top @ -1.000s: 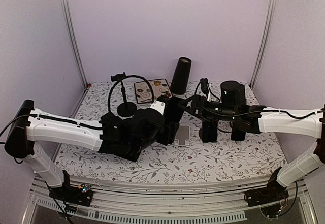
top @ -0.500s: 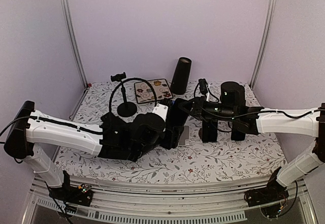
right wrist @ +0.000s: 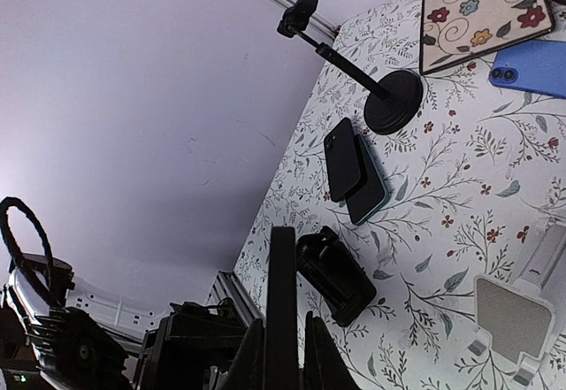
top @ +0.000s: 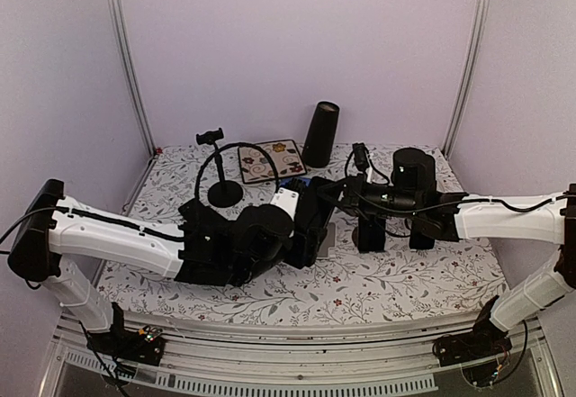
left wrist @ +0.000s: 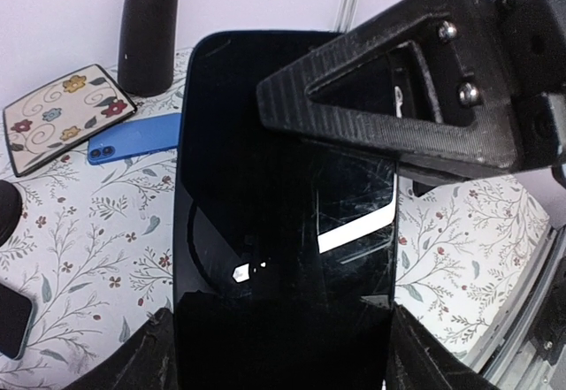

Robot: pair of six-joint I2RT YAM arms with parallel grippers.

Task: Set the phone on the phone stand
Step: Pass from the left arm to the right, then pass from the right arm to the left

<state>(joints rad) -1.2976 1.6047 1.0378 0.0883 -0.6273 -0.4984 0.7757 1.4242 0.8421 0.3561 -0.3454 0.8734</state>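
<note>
Two grippers are on one item, the black glass-fronted slab phone [left wrist: 265, 213]. The left gripper [left wrist: 281, 359] is clamped across the phone's lower end, its fingers [left wrist: 146, 355] pressed against either long edge. The right gripper [right wrist: 281, 355] is pinched tight on the phone's upper part, and the right wrist view shows the phone edge-on between that gripper's jaws. The phone is held off the floral-print table cover [top: 378, 280], near the table's middle. It is not resting on the pale grey translucent phone stand [right wrist: 511, 306], which sits on the cover just beside it. A blue phone [left wrist: 133, 138] lies flat beside a square flower-patterned tile [left wrist: 57, 116].
</note>
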